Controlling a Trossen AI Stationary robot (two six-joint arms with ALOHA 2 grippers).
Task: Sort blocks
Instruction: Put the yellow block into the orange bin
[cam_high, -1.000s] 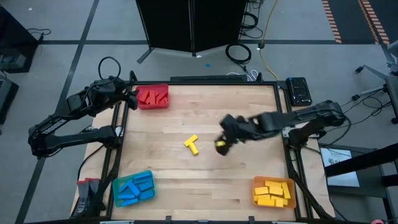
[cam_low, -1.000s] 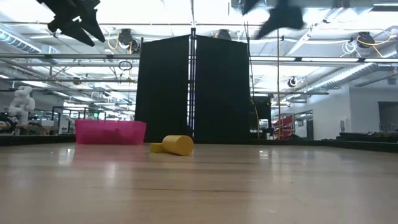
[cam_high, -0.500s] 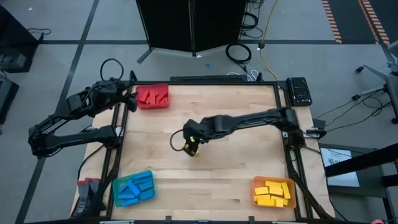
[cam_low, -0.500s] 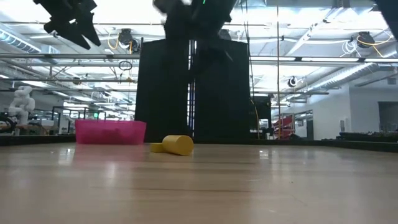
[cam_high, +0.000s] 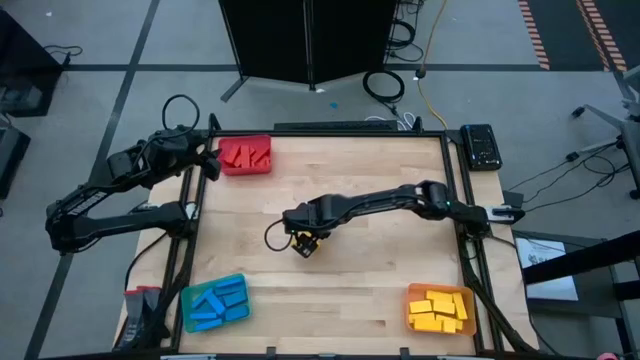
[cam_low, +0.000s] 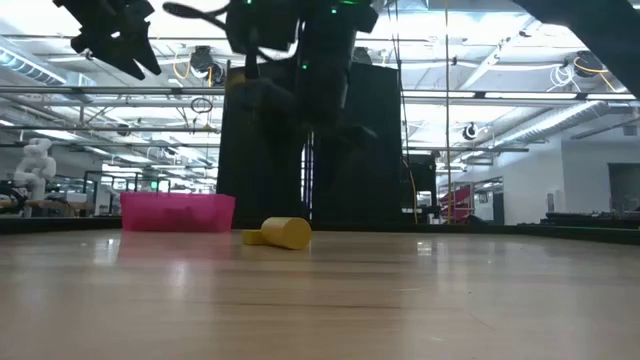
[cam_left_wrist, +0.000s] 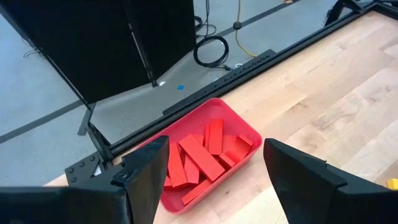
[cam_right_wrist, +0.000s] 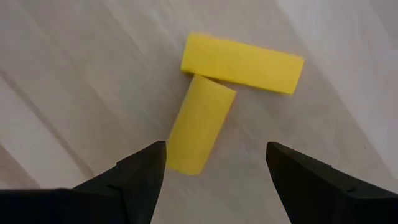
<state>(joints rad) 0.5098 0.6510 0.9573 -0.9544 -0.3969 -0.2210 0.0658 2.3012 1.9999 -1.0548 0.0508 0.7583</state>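
Spread wide and empty, right claw (cam_right_wrist: 211, 177) hovers mid-tabletop (cam_high: 400, 280) over two touching yellow blocks (cam_right_wrist: 214, 93), apparently lining up a pick; left claw (cam_left_wrist: 214, 180), also released, waits above the red tray (cam_left_wrist: 249, 134).

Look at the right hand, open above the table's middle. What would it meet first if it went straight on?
Most likely the nearer yellow block, lying between the open right hand's fingers, its end touching the second yellow block. The height left is unclear.
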